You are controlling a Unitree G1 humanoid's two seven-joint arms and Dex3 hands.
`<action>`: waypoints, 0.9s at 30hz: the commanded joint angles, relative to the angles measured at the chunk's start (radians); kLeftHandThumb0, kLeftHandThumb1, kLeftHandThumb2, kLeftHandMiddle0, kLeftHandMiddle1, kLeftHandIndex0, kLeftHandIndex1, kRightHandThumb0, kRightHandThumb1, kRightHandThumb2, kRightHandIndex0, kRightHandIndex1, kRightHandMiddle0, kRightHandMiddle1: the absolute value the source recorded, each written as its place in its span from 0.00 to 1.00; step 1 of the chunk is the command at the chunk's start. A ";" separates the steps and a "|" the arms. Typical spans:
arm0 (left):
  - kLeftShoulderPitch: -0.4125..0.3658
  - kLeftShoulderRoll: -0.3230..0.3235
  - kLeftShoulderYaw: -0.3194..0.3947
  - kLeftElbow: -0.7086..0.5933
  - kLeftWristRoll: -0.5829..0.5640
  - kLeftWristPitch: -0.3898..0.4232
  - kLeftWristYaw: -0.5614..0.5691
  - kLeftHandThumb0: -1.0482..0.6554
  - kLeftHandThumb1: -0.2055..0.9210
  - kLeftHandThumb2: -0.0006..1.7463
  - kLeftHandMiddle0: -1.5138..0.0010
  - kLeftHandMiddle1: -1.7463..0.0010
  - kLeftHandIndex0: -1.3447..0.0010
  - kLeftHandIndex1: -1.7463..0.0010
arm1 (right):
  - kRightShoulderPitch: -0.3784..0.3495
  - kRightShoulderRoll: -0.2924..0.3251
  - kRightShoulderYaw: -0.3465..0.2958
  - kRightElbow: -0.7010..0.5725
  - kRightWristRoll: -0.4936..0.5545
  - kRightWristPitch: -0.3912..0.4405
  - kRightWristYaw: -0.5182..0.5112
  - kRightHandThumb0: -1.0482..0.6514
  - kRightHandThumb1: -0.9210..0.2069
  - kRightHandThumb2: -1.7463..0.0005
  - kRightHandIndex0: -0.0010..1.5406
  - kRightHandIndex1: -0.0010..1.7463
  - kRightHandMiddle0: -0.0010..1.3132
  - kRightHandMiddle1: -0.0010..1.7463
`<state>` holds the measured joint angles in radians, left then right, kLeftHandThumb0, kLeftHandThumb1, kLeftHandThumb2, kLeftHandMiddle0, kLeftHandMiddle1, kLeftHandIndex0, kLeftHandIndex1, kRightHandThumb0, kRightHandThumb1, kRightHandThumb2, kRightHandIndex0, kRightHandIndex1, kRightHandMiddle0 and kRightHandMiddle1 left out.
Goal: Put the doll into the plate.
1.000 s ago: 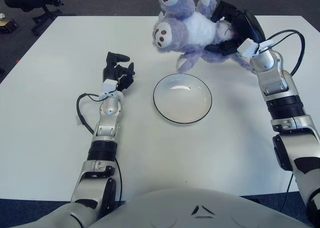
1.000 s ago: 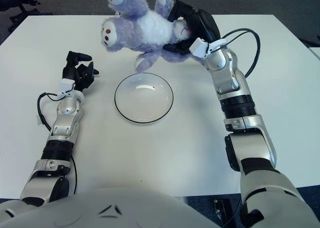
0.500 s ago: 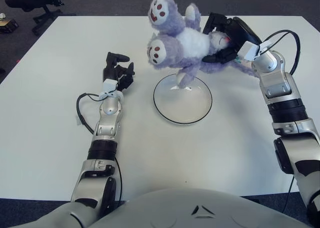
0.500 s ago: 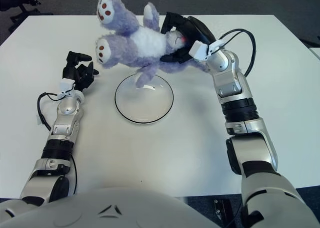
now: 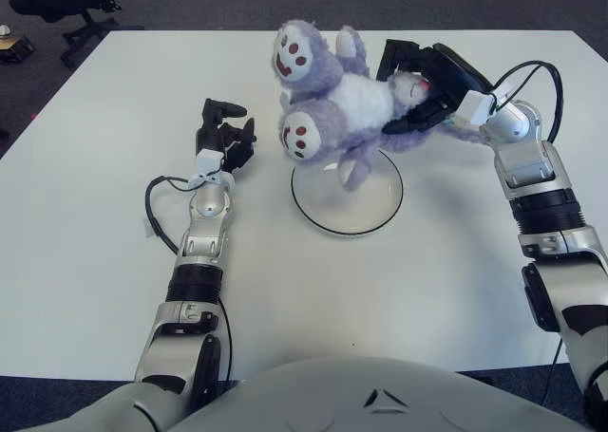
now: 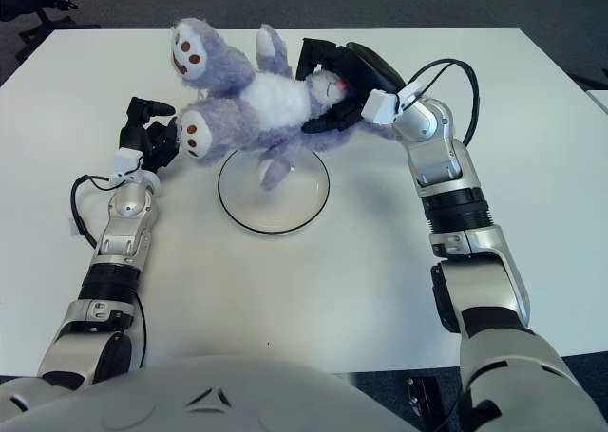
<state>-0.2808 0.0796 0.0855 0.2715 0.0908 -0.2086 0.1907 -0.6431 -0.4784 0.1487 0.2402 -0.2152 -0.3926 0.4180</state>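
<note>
The right robot hand (image 5: 418,85) has its dark fingers wrapped around the doll (image 5: 337,95), a purple and white plush animal, gripping it at the head end. The doll hangs in the air, tilted, over the far side of the plate (image 5: 347,209), its feet pointing toward the left. One limb dangles down over the plate; whether it touches cannot be made out. The doll hides the far rim of the plate. The plate sits on the white counter (image 5: 95,214). The left robot hand (image 5: 226,138) rests near the plate's left side, its fingers loosely curled, holding nothing. An office chair (image 5: 57,0) is cut off at the top left corner.
</note>
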 commanded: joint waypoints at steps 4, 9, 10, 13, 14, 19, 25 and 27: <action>-0.003 0.003 0.002 -0.007 0.002 -0.001 -0.004 0.41 1.00 0.26 0.55 0.20 0.80 0.04 | 0.025 0.011 0.001 -0.021 0.021 0.005 0.021 0.61 0.13 0.83 0.57 1.00 0.52 1.00; -0.004 0.002 0.001 -0.008 0.003 0.000 -0.003 0.41 1.00 0.26 0.55 0.20 0.80 0.04 | 0.041 0.021 0.002 -0.029 0.061 0.030 0.068 0.59 0.08 0.89 0.56 1.00 0.51 1.00; -0.004 0.002 0.001 -0.008 0.003 0.000 -0.003 0.41 1.00 0.26 0.55 0.20 0.80 0.04 | 0.042 0.022 0.001 -0.031 0.063 0.032 0.072 0.59 0.08 0.89 0.56 1.00 0.51 1.00; -0.004 0.002 0.001 -0.007 0.004 -0.001 -0.002 0.41 1.00 0.26 0.54 0.20 0.80 0.04 | 0.044 0.026 -0.002 -0.030 0.069 0.032 0.084 0.56 0.04 0.93 0.53 1.00 0.50 1.00; -0.004 0.002 0.001 -0.007 0.004 -0.001 -0.002 0.41 1.00 0.26 0.54 0.20 0.80 0.04 | 0.045 0.027 -0.002 -0.032 0.071 0.035 0.090 0.55 0.03 0.94 0.52 1.00 0.50 1.00; -0.005 0.001 0.000 -0.006 0.004 -0.001 -0.001 0.41 1.00 0.26 0.54 0.21 0.80 0.04 | 0.051 0.022 0.000 -0.061 0.082 0.106 0.132 0.43 0.03 0.87 0.41 1.00 0.43 0.86; -0.006 -0.001 0.000 -0.005 0.005 -0.002 0.001 0.41 1.00 0.26 0.54 0.21 0.80 0.04 | 0.067 0.013 0.000 -0.139 0.084 0.241 0.179 0.31 0.03 0.96 0.24 0.87 0.29 0.69; -0.006 -0.001 0.000 -0.004 0.005 -0.002 0.001 0.41 1.00 0.26 0.54 0.21 0.80 0.04 | 0.069 0.012 0.001 -0.158 0.083 0.274 0.187 0.27 0.03 0.98 0.21 0.74 0.23 0.58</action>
<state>-0.2809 0.0787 0.0852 0.2706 0.0910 -0.2082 0.1907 -0.5861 -0.4560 0.1537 0.1231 -0.1474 -0.1680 0.5901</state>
